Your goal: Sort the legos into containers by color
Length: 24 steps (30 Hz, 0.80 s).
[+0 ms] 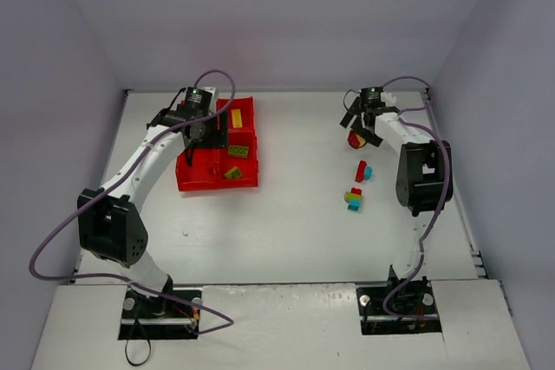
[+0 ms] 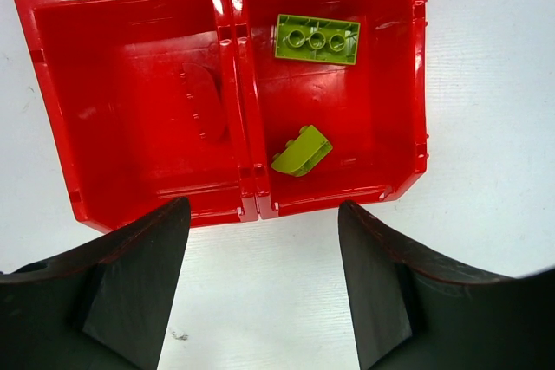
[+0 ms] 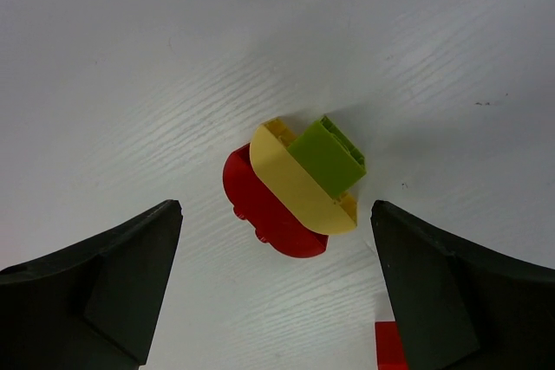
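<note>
The red-yellow-green clump [image 3: 295, 192] lies on the counter [image 3: 130, 58] at about two o'clock, framed between the wide-open, empty jaws of my right gripper [image 3: 276, 214]. I'd drop straight and close across the flat faces, not the rounded edges. Other loose bricks [image 1: 360, 171] sit toward six o'clock of it, near but apart. The left gripper [image 2: 263, 205] hangs open and empty over the tray [image 2: 52, 110], where two green bricks [image 2: 317, 38] lie; possibly a red one too.

Bright, diffuse overhead light; soft shadow beside brick clump [image 3: 293, 185]; white glare on red tray [image 2: 52, 110] rim; top view slightly soft.
</note>
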{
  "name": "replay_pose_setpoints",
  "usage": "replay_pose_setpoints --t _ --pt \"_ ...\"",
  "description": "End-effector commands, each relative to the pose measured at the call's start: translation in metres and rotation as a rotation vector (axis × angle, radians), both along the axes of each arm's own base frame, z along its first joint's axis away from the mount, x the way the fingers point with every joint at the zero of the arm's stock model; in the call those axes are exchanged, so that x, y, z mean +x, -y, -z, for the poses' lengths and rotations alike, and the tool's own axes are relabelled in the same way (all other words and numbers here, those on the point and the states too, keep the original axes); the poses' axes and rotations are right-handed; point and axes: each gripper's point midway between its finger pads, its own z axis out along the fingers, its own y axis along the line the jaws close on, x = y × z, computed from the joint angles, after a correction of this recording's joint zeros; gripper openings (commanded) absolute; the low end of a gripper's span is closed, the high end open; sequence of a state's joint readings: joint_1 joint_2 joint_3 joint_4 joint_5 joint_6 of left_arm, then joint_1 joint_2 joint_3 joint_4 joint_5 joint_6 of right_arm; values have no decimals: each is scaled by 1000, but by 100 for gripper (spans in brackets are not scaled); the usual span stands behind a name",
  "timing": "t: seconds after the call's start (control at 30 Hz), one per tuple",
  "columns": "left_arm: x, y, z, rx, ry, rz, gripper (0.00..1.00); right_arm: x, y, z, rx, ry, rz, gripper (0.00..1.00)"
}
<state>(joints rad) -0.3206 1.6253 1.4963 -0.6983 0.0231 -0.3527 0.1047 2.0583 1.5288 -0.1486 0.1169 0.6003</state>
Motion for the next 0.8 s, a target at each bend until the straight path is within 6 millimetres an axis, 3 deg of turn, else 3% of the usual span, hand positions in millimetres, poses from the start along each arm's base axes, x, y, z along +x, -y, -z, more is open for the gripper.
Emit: replay_pose_setpoints --t 0.0,0.77 --pt "4 3 -16 -23 53 -2 63 10 0 -11 15 25 95 88" --pt "2 0 -10 1 39 -1 63 12 4 32 44 -40 271 82"
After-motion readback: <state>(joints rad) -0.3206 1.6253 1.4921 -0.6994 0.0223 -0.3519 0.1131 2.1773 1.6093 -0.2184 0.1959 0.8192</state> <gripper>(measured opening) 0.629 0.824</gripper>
